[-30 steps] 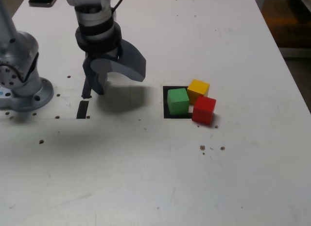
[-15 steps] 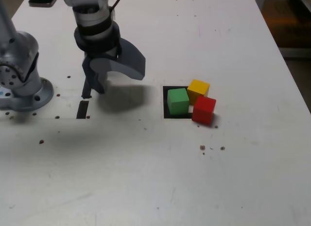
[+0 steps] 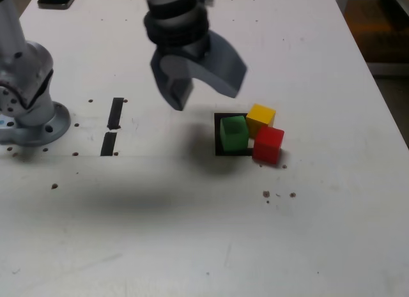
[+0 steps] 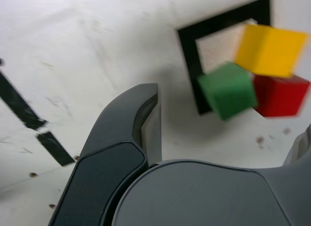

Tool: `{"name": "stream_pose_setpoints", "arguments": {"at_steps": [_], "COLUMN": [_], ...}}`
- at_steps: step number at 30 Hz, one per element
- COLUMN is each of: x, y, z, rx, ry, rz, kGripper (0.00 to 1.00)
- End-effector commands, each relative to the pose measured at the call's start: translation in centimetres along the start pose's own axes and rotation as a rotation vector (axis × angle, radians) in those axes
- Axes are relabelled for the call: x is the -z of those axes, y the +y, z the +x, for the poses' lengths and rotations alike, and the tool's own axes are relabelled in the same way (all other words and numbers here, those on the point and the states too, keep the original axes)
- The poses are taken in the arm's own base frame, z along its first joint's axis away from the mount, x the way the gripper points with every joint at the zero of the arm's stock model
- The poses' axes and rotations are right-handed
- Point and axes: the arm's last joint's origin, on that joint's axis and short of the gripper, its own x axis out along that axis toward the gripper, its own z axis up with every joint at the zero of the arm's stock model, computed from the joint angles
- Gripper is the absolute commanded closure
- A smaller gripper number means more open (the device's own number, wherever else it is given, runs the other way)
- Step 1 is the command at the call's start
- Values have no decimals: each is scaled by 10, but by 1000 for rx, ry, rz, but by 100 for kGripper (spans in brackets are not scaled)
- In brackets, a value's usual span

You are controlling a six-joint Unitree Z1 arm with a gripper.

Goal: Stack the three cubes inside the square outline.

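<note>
- gripper (image 3: 201, 86) is wide open with nothing in it, hanging over the white table (image 3: 192, 233) just off the exterior view's left of the cubes
- green cube (image 3: 234, 133) sits on the square outline (image 3: 218, 132), on its left edge in that view
- yellow cube (image 3: 261, 118) and red cube (image 3: 268, 144) are bunched up against it on the right
- two black tape strips (image 3: 113, 126) are further left, near the arm base (image 3: 29, 99)

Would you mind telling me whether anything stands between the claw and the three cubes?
Nothing visible does. The open, empty claw hangs above bare table, to the exterior view's left of the green cube, which sits beside the yellow cube and red cube.
</note>
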Motion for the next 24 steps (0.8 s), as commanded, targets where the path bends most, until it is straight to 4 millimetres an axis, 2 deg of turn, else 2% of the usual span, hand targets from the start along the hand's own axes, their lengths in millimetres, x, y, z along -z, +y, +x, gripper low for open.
{"name": "stream_pose_setpoints", "arguments": {"at_steps": [1, 6, 10, 16, 24], "x": [-13, -44, -65, -84, -99], "y": [-5, -24, -39, -48, -51], "z": [-8, -21, -23, -16, 0], "rx": [9, 41, 63, 94, 117], "ry": [-26, -65, -78, -71, -40], "rz": [26, 108, 160, 188, 189], "kGripper": [0, 0, 0, 0, 0]}}
